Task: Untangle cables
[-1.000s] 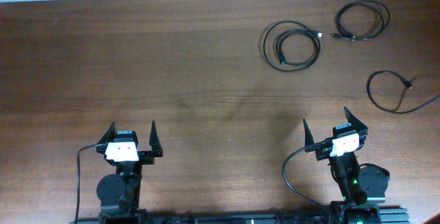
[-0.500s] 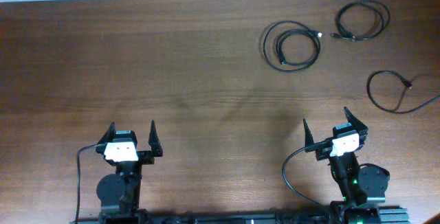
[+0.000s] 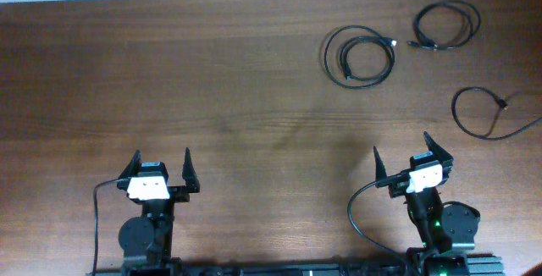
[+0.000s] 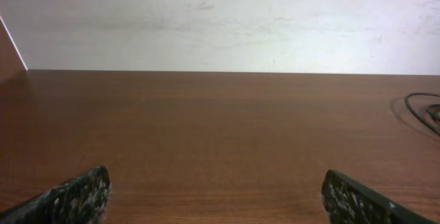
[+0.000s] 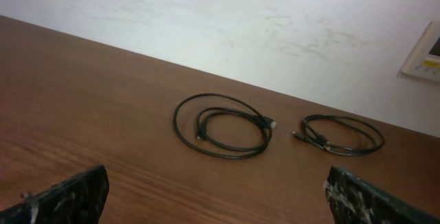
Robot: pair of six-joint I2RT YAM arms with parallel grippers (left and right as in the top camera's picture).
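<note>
Overhead view: the left gripper [image 3: 161, 159] and the right gripper [image 3: 402, 149] sit at the near edge of the brown wooden table [image 3: 212, 73], jaws spread wide and empty, touching nothing. The left wrist view shows only bare wood between the dark fingertips; the right one shows two black cables beyond them.

All three thin black cables lie well away from the grippers, in the far right corner, nearer the right arm. Each lies apart from the others, with no cord crossing a neighbour. The untangling therefore looks essentially done. At most, the loops within each cord are left to open out.

The round double-looped black cord [image 3: 325, 56] lies farthest left, slightly wider across the table than deep, with one plug at its upper right. Just beside it, farther right and farther back, the flatter black coil [image 3: 467, 24] has its long axis running roughly left to right, and a plug at its left end points toward the round cord. Nearer the right arm, the single open black loop [image 3: 454, 111] trails its tail off the right edge of the picture.
</note>
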